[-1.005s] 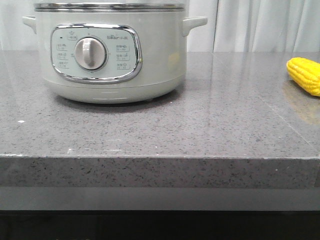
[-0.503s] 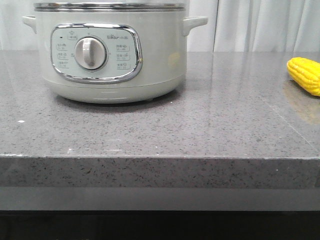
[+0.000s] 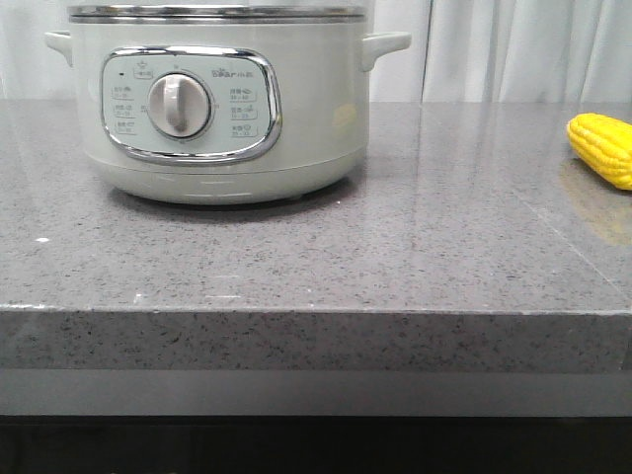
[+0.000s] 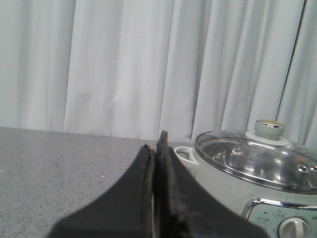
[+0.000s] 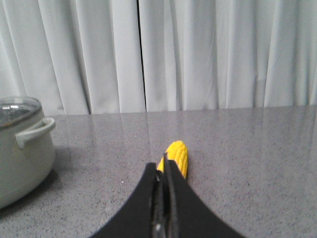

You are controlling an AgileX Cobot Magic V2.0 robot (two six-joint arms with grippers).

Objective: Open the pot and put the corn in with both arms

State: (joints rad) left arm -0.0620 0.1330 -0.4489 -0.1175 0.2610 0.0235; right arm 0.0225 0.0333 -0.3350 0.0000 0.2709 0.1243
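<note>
The pale grey-green pot [image 3: 222, 109] stands at the back left of the grey counter, its dial facing me. In the left wrist view the pot [image 4: 225, 183] wears a glass lid [image 4: 257, 159] with a round knob [image 4: 269, 129]. The yellow corn [image 3: 602, 148] lies at the far right edge of the front view. My left gripper [image 4: 155, 148] is shut and empty, held up well short of the pot. My right gripper [image 5: 163, 163] is shut and empty, with the corn [image 5: 176, 156] lying on the counter well ahead of and below its tips. Neither gripper shows in the front view.
The grey speckled counter [image 3: 395, 247] has a front edge close to the camera. White curtains [image 5: 198, 49] hang behind it. The pot [image 5: 22, 153] also shows in the right wrist view, off to the side of the corn.
</note>
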